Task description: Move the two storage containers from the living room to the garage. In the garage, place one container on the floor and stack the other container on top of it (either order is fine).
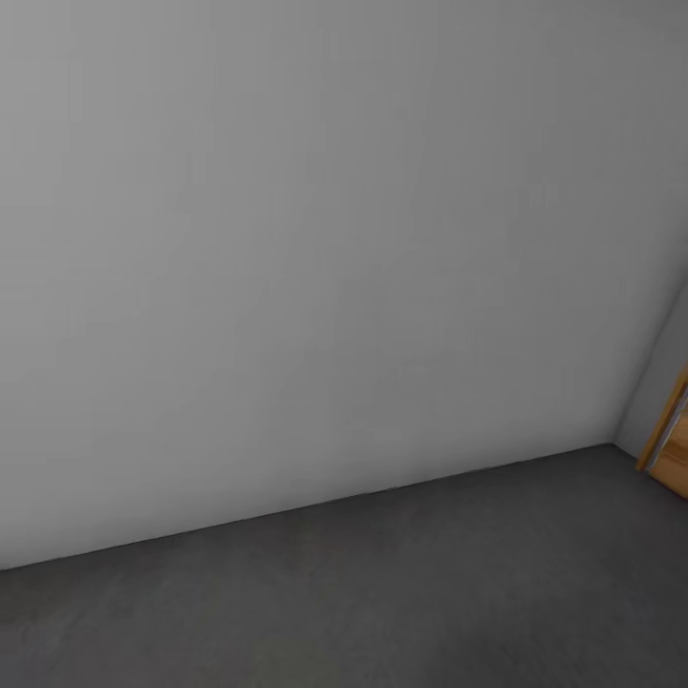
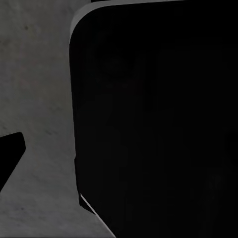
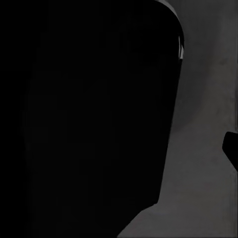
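Note:
The two storage containers are out of view. I am in the garage, facing a plain pale grey wall (image 1: 287, 239) that meets the dark grey concrete floor (image 1: 382, 592). In the left wrist view a large black part of my own body (image 2: 158, 124) stands over the floor (image 2: 39, 99), and one dark finger (image 2: 11, 151) pokes in at the edge. The right wrist view is much the same: black body (image 3: 89, 119), floor (image 3: 208, 99) and a dark fingertip (image 3: 232, 148). Too little of either gripper shows to tell its state.
At the far right, past the room's corner, a wooden door frame (image 1: 669, 430) stands with a strip of light wood flooring (image 1: 677, 463) behind it. Bare concrete stretches along the foot of the wall.

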